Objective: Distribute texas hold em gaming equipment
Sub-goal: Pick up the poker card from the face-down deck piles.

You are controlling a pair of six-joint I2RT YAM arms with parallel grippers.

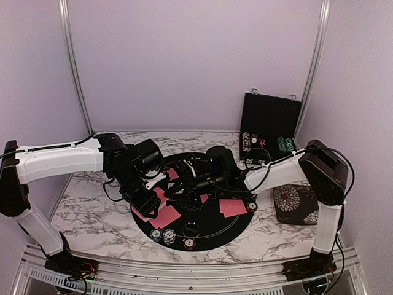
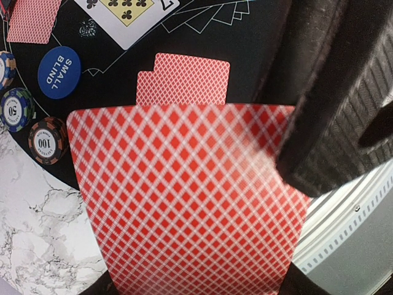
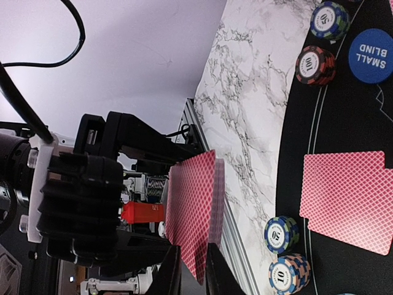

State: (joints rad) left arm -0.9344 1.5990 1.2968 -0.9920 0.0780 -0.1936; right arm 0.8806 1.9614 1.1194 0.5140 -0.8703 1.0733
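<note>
Card deck [image 2: 184,196]: left tool [image 1: 149,198] grips it. Right tool [image 3: 191,273] straddles its edge; whether it holds, I cannot tell. Risk: doubles dragging out.

Red-backed deck [image 2: 184,196] held up off the mat [image 2: 258,49], tilted, backs to cam; face-down pair [image 2: 184,83] overlapped flat on mat just beyond; blue SMALL BLIND btn [image 2: 59,72] to their left, w/ black-red 100 chip stack [image 2: 47,141] & green-blue 50 chip stack [image 2: 15,109] at mat rim; clubs card [image 2: 126,15] face-up.
</note>
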